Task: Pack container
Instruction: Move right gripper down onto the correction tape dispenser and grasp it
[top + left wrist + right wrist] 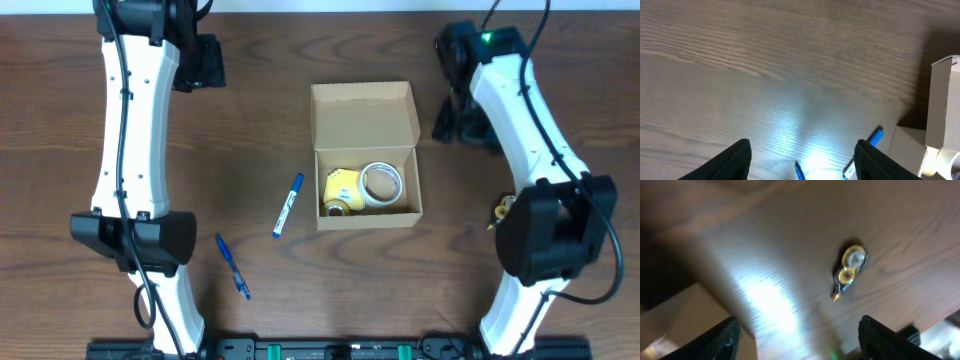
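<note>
Container [362, 115]: tan cardboard box at the centre of the overhead frame on the table [260, 130]. Flap lid open toward the top edge.

Contents: tape roll [381, 185] and yellow object [340, 192], both in plain view above the front wall.

Blue-capped marker [288, 206]: just left of the box. Barrel print too small to read.

Blue pen [233, 267]: lower left.

Small dispenser [850, 270]: blurred in the right wrist view and mostly hidden beside the arm overhead.

Left gripper [802, 144]: upper left overhead, fingers spread, holding nothing.

Right gripper [800, 321]: upper right overhead, fingers spread, holding nothing.
</note>
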You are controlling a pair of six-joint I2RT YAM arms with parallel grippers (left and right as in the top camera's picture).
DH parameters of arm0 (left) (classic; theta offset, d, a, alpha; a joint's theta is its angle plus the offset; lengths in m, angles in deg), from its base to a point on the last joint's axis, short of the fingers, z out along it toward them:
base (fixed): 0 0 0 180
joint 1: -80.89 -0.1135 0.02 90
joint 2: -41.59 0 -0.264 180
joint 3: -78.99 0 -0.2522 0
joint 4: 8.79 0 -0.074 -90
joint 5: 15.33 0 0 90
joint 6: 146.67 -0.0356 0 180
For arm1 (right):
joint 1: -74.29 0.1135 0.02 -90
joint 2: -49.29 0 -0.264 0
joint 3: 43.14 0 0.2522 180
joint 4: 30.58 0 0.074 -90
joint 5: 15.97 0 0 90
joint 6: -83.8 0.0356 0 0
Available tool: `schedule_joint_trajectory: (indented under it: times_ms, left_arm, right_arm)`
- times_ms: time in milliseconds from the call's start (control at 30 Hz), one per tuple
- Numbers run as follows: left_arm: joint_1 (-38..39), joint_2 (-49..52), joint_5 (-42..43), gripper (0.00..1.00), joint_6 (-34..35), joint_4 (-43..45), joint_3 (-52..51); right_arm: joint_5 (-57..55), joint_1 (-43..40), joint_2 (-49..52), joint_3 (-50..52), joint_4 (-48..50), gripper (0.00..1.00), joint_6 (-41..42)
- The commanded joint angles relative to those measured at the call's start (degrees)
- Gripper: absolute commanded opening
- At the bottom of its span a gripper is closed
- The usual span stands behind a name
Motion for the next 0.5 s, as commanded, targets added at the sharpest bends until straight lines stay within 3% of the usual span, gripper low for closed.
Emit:
schedule_joint_trajectory:
  times_ms: [0,167,233,267,467]
  left_arm:
    - [-0.2,-0.63,-0.83,0.67,-0.17,-0.26,1.31]
    - [-0.2,-0.63,-0.28,0.67,-0.2,0.31,1.31]
    - [-0.2,-0.63,0.74,0.67,-0.2,0.39,1.31]
    - [-0.2,-0.63,0.7,0.67,-0.22,0.24,1.31]
    - [-0.17,-0.63,0.74,0.67,-0.17,-0.39,1.31]
  right_arm:
    - [-0.98,-0.79,-6.93,8.15,3.13,0.76,4.35]
    - [0.68,-3.39,-16.39,21.97,10.45,0.78,4.72]
    - [0.7,-4.57,-19.56,26.36,11.47,0.9,6.1]
    - [0.7,-5.22,-20.72,28.41,11.85,0.91,7.21]
    - [1.84,-9.57,-24.96,38.97,18.84,0.9,10.1]
